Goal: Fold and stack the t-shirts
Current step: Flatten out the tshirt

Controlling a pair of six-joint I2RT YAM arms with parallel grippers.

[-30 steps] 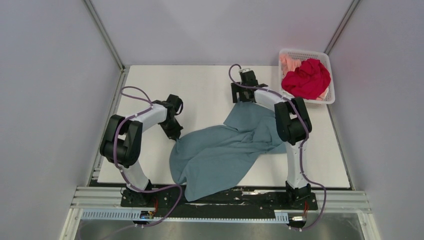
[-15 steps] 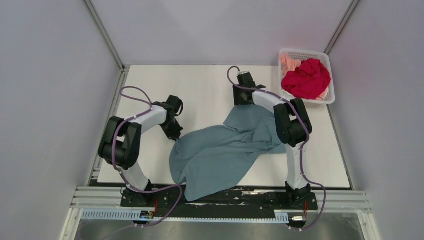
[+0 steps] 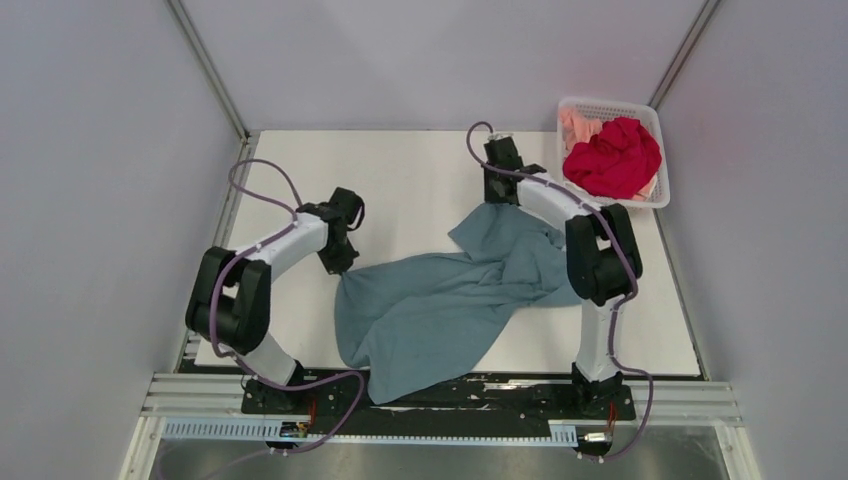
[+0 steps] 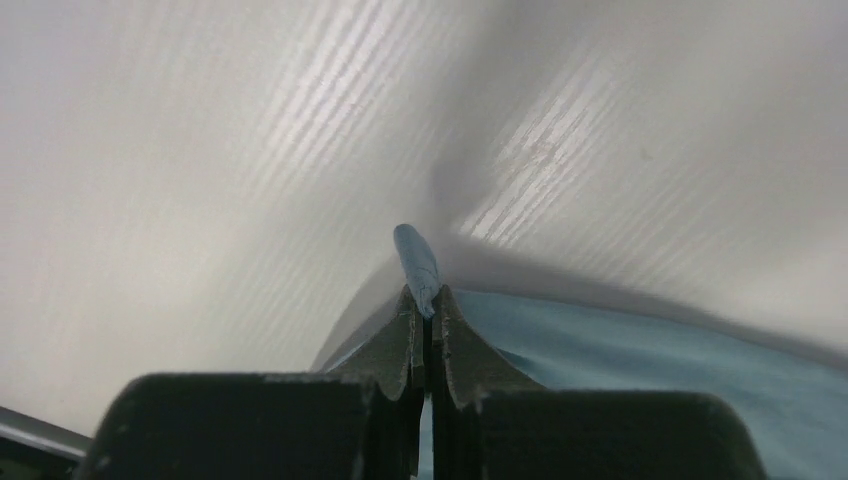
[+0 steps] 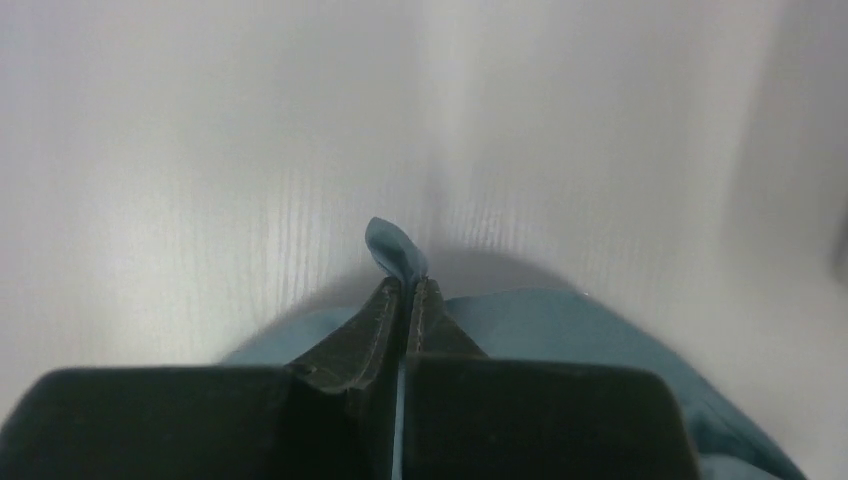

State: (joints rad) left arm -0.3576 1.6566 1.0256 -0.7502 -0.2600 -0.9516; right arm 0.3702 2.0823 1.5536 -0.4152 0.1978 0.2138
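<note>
The left end effector (image 4: 426,302) and right end effector (image 5: 405,287) each clamp the soft, rumpled teal t-shirt (image 3: 440,305).

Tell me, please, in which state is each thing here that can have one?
White plastic mesh basket: upright, holding two shirts.
Large dusty teal-blue cloth t-shirt: unfolded, rumpled, pinched at two edges.
Bright red cloth t-shirt: bunched up in the basket.
Pale peach-pink cloth t-shirt: crumpled in the basket, partly under the red one.
Left fingers: shut on the teal-blue t-shirt.
Right fingers: shut on the teal-blue t-shirt.
</note>
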